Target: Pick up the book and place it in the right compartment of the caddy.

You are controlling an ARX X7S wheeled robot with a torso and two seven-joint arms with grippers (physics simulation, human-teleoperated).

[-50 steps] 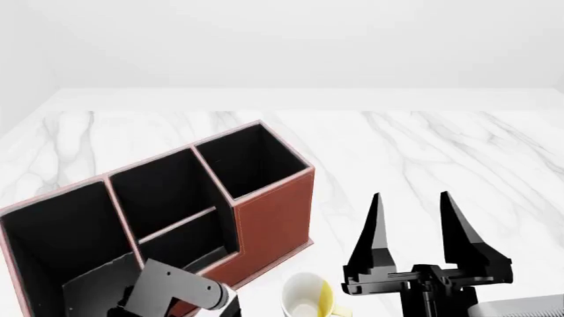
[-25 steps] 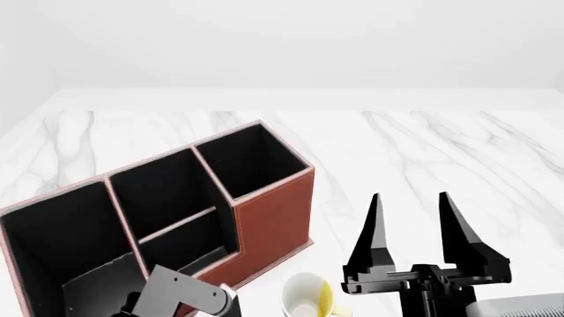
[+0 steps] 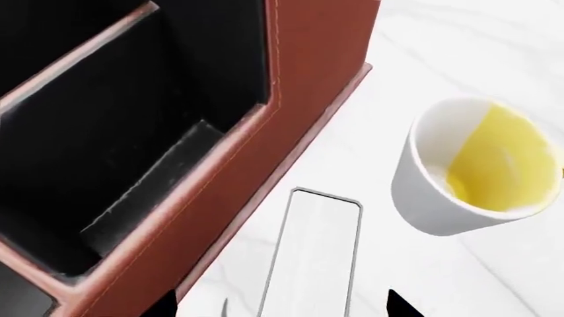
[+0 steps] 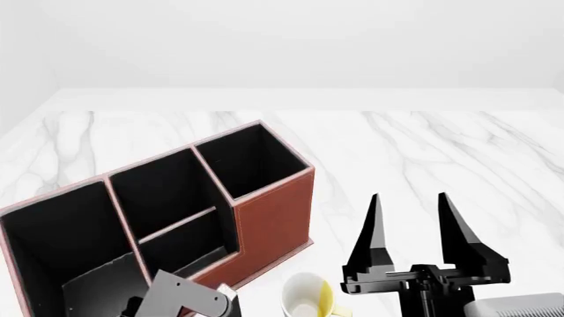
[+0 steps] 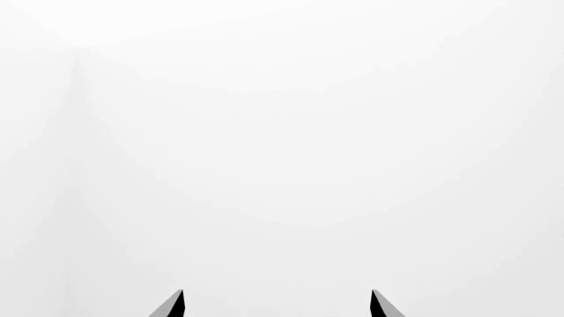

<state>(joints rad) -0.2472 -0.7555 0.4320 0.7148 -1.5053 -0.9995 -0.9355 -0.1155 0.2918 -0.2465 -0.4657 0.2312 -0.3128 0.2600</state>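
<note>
The reddish-brown caddy [image 4: 275, 224] stands at the left of the marble table. Its right compartment [image 4: 251, 158] is the tall, black-lined end bin. In the left wrist view the caddy's wall [image 3: 308, 86] runs beside a narrow white slab with a thin grey border [image 3: 313, 254], which looks like the book's page edge; no black cover shows. My left gripper [image 3: 282, 309] is open, with its tips on either side of the slab and apart from it. My right gripper [image 4: 410, 224] is open and empty, fingers pointing up, to the right of the caddy. It also shows in the right wrist view [image 5: 277, 305].
A white mug with a yellow inside [image 4: 306, 300] stands just right of the slab, near the caddy's front corner; it also shows in the left wrist view [image 3: 476, 165]. The caddy's middle bin [image 4: 168, 191] and wide low bin [image 4: 57, 231] lie to the left. The right wrist view shows only white and the gripper's two black fingertips.
My left arm's grey link has sunk a little lower and to the right in the head view. The right gripper has barely moved.
</note>
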